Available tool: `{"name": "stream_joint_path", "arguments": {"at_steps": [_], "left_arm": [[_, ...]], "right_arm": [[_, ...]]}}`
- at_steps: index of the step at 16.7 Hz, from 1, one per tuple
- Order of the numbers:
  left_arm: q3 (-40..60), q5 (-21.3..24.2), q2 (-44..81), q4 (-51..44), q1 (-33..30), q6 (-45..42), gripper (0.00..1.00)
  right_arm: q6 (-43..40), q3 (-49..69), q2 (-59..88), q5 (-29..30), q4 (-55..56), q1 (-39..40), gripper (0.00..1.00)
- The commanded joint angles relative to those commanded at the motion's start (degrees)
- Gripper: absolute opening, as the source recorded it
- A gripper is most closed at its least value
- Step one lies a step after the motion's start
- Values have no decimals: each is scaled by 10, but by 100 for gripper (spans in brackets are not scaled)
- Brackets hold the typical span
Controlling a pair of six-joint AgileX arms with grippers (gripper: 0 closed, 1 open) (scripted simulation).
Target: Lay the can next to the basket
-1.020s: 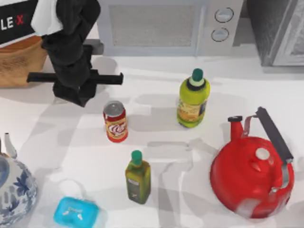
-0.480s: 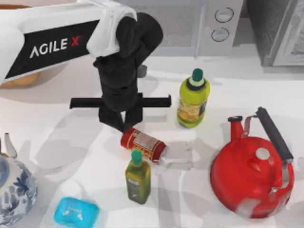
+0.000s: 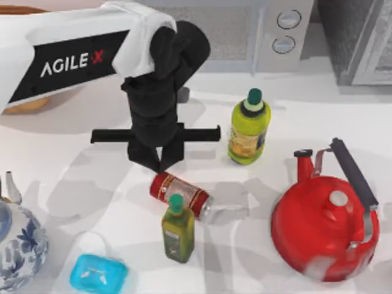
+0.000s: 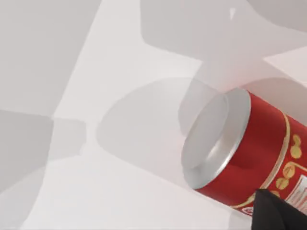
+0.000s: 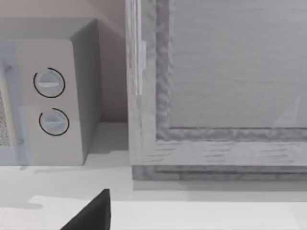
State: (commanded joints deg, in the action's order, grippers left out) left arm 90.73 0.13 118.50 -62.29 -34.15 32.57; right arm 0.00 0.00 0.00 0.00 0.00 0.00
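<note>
Near the middle of the table, the can [image 3: 181, 194] lies on its side, its red body running diagonally with one end toward the top view's left and far side and the other toward the right and near side. In the left wrist view the can [image 4: 249, 148] shows its silver end face and the cream-and-gold print on its side, resting on the white tabletop [image 4: 96, 182]. Just beside its near side stands the olive oil bottle [image 3: 177, 228], green cap up, partly overlapping the can from above. The left gripper [image 3: 160, 160] hangs just behind the can, pointing down at it; whether its fingers are parted or closed I cannot tell, nor whether they touch the can. A dark finger tip [image 4: 280, 213] shows against the can's body in the left wrist view.

The basket [image 3: 24, 105] peeks out under the left arm at the table's far left, well apart from the can. Farther off are a yellow-green bottle [image 3: 248, 127], a red kettle [image 3: 324, 223], a blue-and-white teapot [image 3: 18, 245], a blue soap box [image 3: 97, 274] and a microwave [image 5: 50, 96]. The right wrist view faces that microwave, with a dark part of the right gripper [image 5: 93, 213] at its edge.
</note>
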Motion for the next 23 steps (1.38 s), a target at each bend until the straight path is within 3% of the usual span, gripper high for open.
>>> {"name": "stream_joint_path", "arguments": {"at_steps": [3,16,23], "left_arm": [[0,0,0,0,0,0,0],[0,0,0,0,0,0,98],[0,0,0,0,0,0,100]], "right_arm": [[0,0,0,0,0,0,100],[0,0,0,0,0,0,100],[0,0,0,0,0,0,100]]}}
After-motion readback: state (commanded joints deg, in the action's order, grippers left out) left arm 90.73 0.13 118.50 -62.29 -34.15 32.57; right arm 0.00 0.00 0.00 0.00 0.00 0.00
